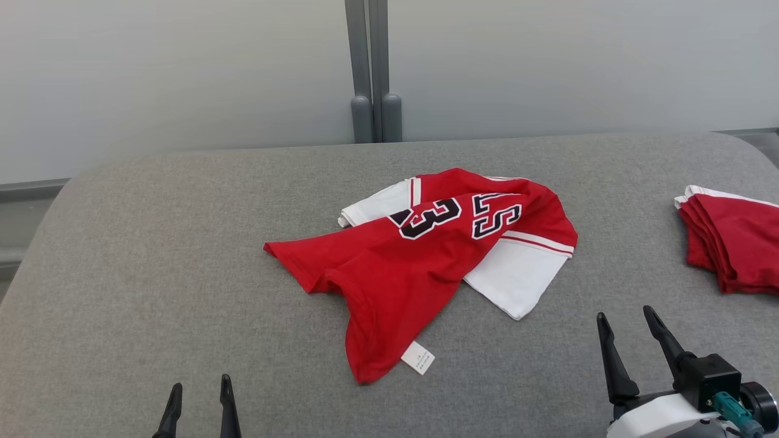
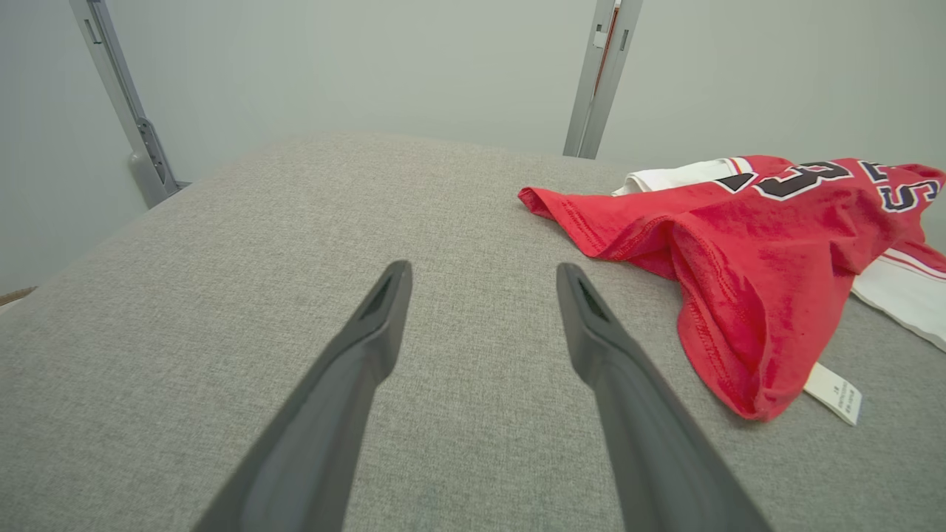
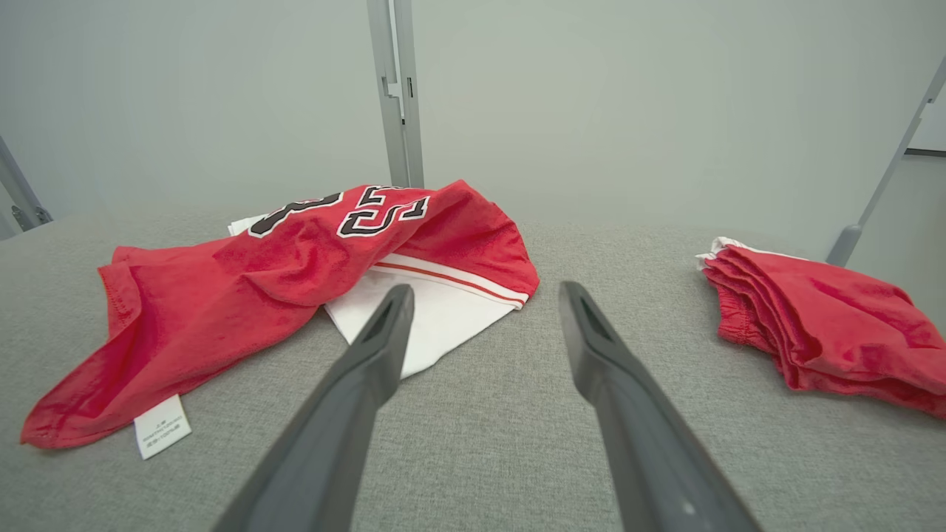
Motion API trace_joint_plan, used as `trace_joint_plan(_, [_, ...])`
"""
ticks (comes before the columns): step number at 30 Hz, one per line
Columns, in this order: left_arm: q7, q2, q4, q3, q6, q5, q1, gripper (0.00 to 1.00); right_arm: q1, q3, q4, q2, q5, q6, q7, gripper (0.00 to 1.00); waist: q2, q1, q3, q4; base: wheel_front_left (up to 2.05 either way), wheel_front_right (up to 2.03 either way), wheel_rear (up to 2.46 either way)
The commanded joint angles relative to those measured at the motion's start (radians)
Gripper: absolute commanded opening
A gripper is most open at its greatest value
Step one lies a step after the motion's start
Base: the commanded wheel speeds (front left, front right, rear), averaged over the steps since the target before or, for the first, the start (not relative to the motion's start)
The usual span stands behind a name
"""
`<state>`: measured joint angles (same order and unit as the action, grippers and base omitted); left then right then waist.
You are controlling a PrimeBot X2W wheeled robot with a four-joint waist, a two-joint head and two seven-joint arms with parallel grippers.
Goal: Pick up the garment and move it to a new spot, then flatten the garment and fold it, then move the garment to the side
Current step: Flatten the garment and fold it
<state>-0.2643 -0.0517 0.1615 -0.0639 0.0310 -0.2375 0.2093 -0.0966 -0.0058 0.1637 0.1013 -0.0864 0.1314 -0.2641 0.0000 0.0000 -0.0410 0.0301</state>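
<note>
Left gripper (image 1: 201, 381) and right gripper (image 1: 625, 312) hover spread and empty near the crumpled jersey (image 1: 395, 261) on the table (image 1: 152, 255); a folded pile (image 1: 736, 243) lies apart.

Folded red stack (image 1: 739, 246) (white-trimmed), grey post (image 1: 368, 61).

Shirt (image 1: 389, 267): red, white sleeves, black white-edged numerals. Folded pile (image 1: 733, 240): red, white trim. Worktop (image 1: 152, 274): grey fabric.
</note>
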Motion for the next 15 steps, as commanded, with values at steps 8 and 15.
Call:
trace_joint_plan(8, [0.001,0.001,0.008,-0.072,-0.002,-0.034,-0.023,1.00,0.045,0.021,0.050,-0.006,-0.028,-0.002,0.000,1.00,0.0000,0.0000,0.014,-0.016,0.00,0.00,0.00])
trace_joint_plan(15, [0.140,-0.001,0.097,-0.260,-0.034,-0.090,-0.142,1.00,0.249,0.148,0.279,0.060,-0.100,-0.002,0.131,1.00,0.0000,0.0000,0.083,-0.033,0.00,0.00,0.00])
